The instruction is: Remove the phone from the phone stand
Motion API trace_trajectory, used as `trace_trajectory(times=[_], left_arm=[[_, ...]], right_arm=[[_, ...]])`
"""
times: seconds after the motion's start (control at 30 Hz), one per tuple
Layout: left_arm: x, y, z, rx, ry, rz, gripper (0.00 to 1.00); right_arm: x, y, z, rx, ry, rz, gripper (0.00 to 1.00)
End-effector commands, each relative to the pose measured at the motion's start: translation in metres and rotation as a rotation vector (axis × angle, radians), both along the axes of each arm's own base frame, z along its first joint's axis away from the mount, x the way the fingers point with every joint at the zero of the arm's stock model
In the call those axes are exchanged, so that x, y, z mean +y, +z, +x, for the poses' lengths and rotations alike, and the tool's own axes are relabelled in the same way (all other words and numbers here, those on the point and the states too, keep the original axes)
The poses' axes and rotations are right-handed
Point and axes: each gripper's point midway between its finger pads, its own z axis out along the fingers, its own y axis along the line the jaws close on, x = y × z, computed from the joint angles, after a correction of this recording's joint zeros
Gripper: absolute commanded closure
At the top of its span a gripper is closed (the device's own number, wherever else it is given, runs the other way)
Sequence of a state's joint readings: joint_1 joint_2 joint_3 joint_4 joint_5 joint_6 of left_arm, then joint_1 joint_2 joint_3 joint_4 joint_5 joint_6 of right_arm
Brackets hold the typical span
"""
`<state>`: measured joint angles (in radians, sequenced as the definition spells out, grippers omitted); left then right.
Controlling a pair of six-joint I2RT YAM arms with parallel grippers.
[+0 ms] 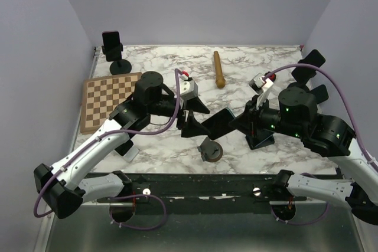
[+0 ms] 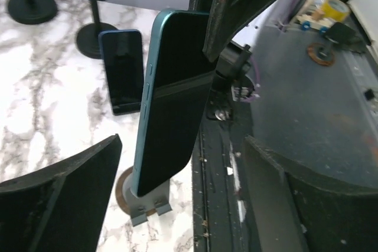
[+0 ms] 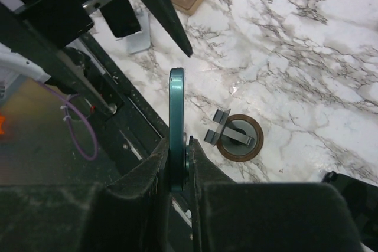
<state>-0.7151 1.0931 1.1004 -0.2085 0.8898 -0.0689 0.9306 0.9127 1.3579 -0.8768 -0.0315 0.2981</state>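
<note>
The right gripper (image 1: 231, 123) holds the phone (image 1: 216, 123). Its jaws are clamped on the two faces of the teal-edged handset, which appears edge-on in the right wrist view. The phone is off the phone stand (image 1: 211, 151) and raised over the middle of the desk. In the right wrist view, a strip of bare marble separates the phone from the stand. The stand sits on its round base, close to the near edge. The left gripper (image 1: 199, 121) faces the phone from the left-edge side. Its jaws are spread wide, one on each side of the handset and clear of it. A second phone (image 1: 261, 140) stands propped at a tilt under the right arm. A chessboard (image 1: 109, 100) lies by the left edge. A wooden roller (image 1: 219, 68) lies towards the far edge.
</note>
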Motion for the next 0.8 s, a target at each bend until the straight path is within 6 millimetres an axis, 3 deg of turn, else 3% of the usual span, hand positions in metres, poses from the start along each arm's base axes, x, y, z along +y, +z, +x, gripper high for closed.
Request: trace_trajectory(times=[0.0, 0.17, 0.4, 0.6, 0.77], left_arm=[[-0.004, -0.001, -0.021, 0.105, -0.177, 0.015, 0.16], [-0.009, -0.008, -0.022, 0.164, -0.218, 0.046, 0.37], [-0.009, -0.01, -0.03, 0.191, -0.28, 0.059, 0.52], [-0.01, -0.014, -0.046, 0.219, -0.367, 0.084, 0.59], [-0.012, -0.018, -0.06, 0.208, -0.423, 0.098, 0.6]], right_arm=[[0.012, 0.029, -0.014, -0.063, 0.12, 0.095, 0.99], [0.015, 0.031, -0.019, -0.078, 0.153, 0.113, 0.99], [0.012, 0.025, -0.019, -0.07, 0.15, 0.081, 0.99], [0.006, 0.031, -0.027, -0.086, 0.175, 0.092, 0.99], [0.006, 0.034, -0.034, -0.094, 0.21, 0.114, 0.99]])
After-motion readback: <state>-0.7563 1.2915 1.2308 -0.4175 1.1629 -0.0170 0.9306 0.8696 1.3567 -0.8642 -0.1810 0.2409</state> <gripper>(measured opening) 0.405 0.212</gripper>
